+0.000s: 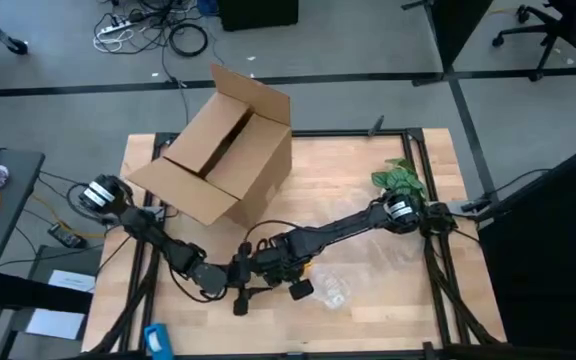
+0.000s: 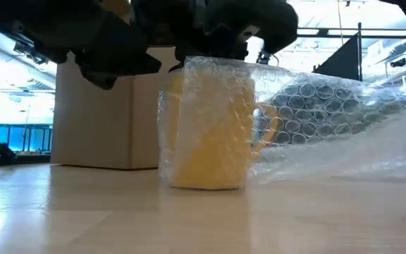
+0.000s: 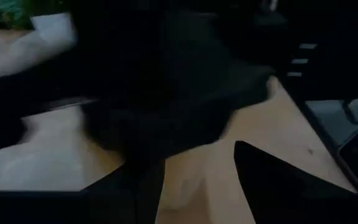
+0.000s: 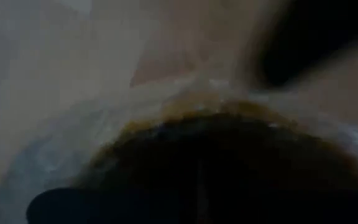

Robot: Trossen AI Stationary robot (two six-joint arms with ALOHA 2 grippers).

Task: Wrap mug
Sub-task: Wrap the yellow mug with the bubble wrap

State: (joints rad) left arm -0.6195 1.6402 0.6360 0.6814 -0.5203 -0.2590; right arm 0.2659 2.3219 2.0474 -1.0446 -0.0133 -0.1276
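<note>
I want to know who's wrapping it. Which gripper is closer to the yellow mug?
The right. The right gripper sits just above the mug, which stands upright in bubble wrap. The left gripper sits just beside it, on the cardboard box side.

High view evenly lit, soft shadows under the arms on the table (image 1: 388, 300). Low view backlit by bright windows; arms near-black silhouettes, glare on bubble wrap (image 2: 316, 113), foreground tabletop soft. Both wrist views dim, heavily blurred, mostly dark out-of-focus shapes.
</note>
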